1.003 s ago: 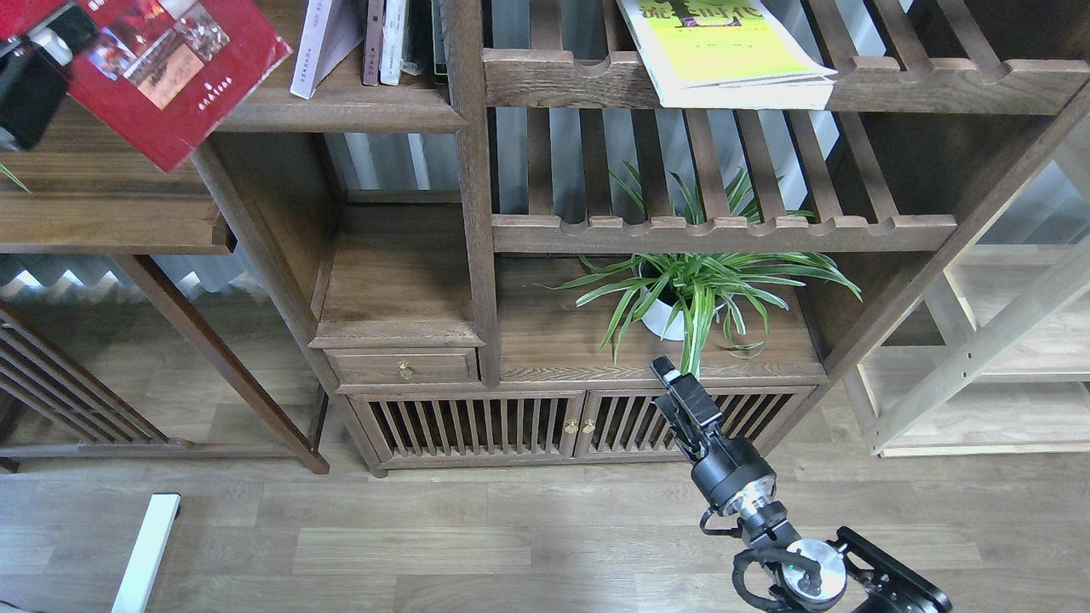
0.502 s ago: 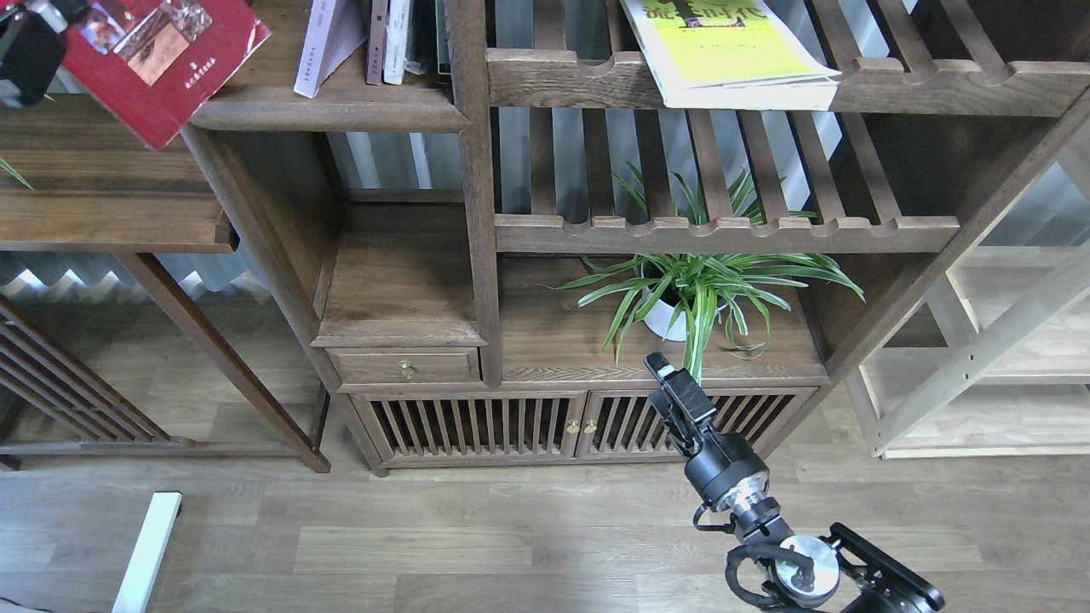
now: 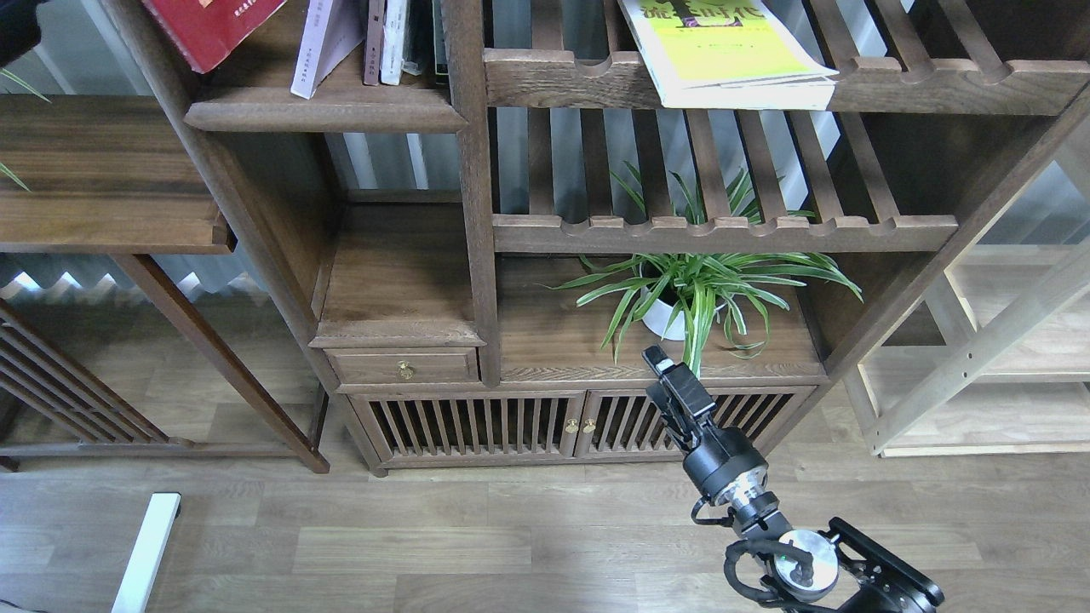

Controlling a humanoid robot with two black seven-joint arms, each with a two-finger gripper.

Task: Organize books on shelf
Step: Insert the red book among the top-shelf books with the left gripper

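The dark red book [image 3: 213, 25] hangs tilted at the top left, its lower corner just over the left end of the solid dark brown shelf [image 3: 324, 109]; its upper part is cut off by the view's edge. Only a dark piece of my left gripper [image 3: 10, 30] shows in the top left corner, and its hold on the book is out of view. A pale book [image 3: 319, 42] leans on the shelf beside a few upright books [image 3: 387, 38]. The yellow-green book [image 3: 724, 47] lies flat on a slatted rack. My right gripper [image 3: 660, 366] hovers low, empty, in front of the cabinet.
A potted spider plant [image 3: 694, 294] stands on the cabinet top right behind my right gripper. A vertical post [image 3: 473, 170] divides the bookcase. A side table [image 3: 102, 179] stands at the left, a pale wooden rack [image 3: 1005, 358] at the right.
My left gripper has carried the red book up and to the right, from beside the side table to over the shelf's left end. The right arm has barely shifted.
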